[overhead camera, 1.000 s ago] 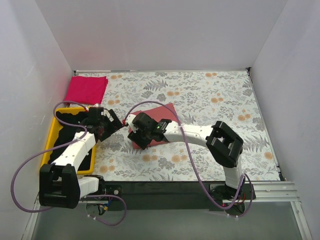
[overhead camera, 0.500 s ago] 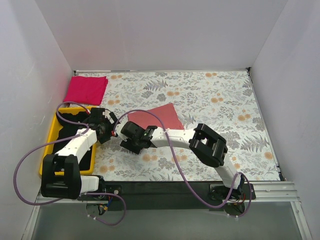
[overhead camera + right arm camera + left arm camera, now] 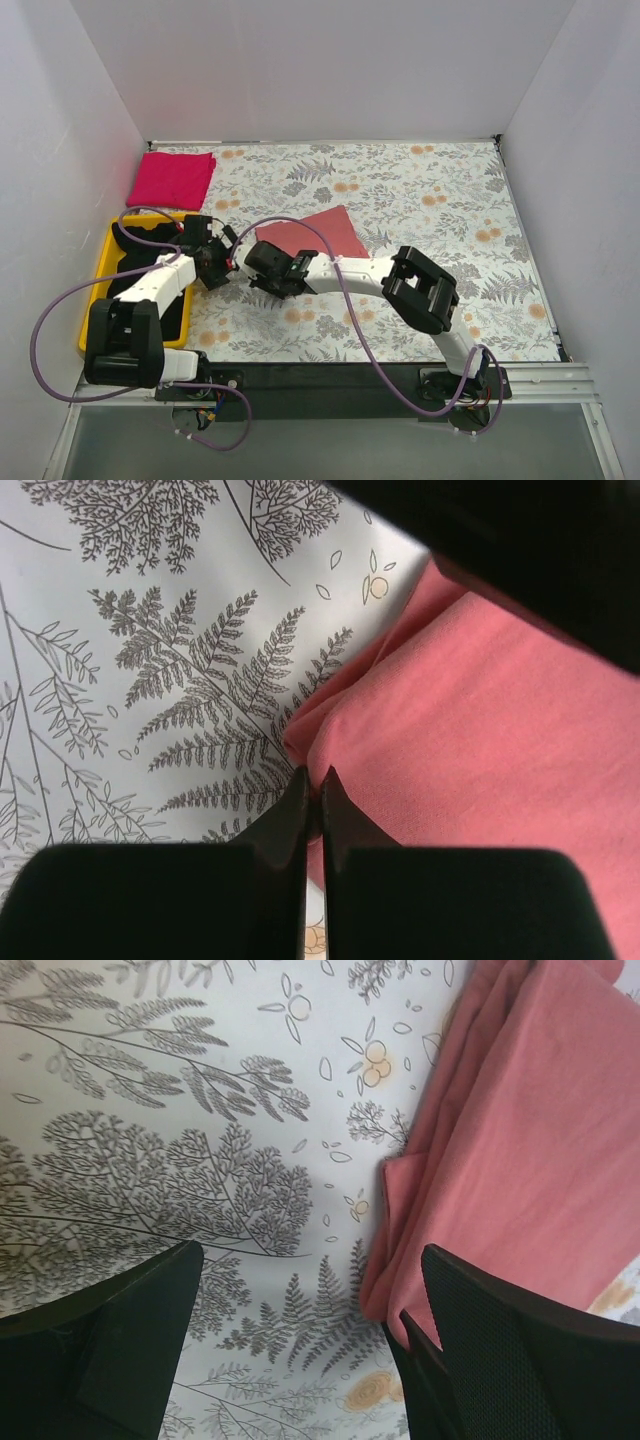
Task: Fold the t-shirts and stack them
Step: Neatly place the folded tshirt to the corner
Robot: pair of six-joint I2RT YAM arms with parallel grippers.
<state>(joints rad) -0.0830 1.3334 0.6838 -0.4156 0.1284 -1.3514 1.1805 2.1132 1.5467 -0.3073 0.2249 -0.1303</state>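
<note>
A dusty salmon-red t-shirt (image 3: 312, 234) lies folded in the middle of the floral table. My right gripper (image 3: 260, 268) sits at the shirt's near-left corner. Its jaws (image 3: 312, 780) are shut, pinching the folded edge of the salmon-red fabric (image 3: 480, 730). My left gripper (image 3: 227, 262) hovers just left of that corner and stands open (image 3: 310, 1260). Only tablecloth lies between its fingers, and the shirt's edge (image 3: 520, 1110) runs beside the right finger (image 3: 500, 1330). A magenta-pink t-shirt (image 3: 172, 178) lies folded at the back left. Black t-shirts (image 3: 135, 262) fill the yellow bin.
The yellow bin (image 3: 100, 268) stands along the left wall, beside the left arm. White walls close in the table on three sides. Purple cables loop over both arms. The floral cloth (image 3: 440, 210) covers the table.
My right gripper has closed on the shirt's edge at its near-left corner. The left gripper has shifted slightly towards that corner and stays open.
</note>
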